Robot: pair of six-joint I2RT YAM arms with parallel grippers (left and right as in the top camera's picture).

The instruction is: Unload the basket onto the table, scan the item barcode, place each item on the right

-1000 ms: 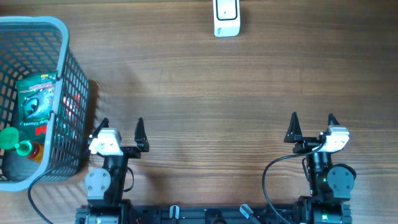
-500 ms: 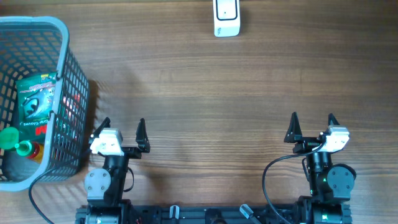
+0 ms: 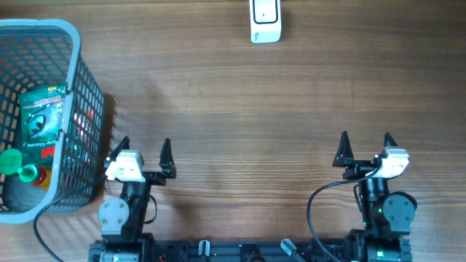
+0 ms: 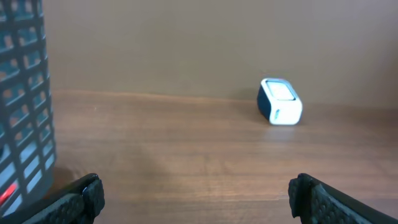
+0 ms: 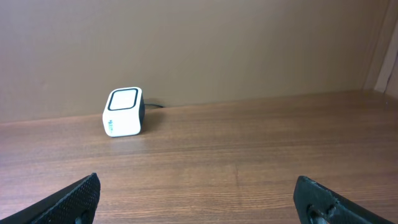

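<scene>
A white barcode scanner (image 3: 265, 20) stands at the table's far edge, also seen as a scanner (image 4: 280, 101) in the left wrist view and a scanner (image 5: 124, 112) in the right wrist view. Items lie in a grey basket (image 3: 76, 109) at the far left: a green packet (image 3: 40, 116) and a green-capped bottle (image 3: 13, 161). My left gripper (image 3: 143, 148) stands open near the front edge, just right of the basket, nothing between its fingers. My right gripper (image 3: 365, 143) is open too, at the front right, empty.
The basket wall (image 4: 22, 106) fills the left side of the left wrist view. Bare wooden table (image 3: 247, 116) lies between the grippers and the scanner. A black cable (image 3: 317, 200) loops beside the right arm's base.
The left gripper has shifted very slightly to the right. Nothing else has moved.
</scene>
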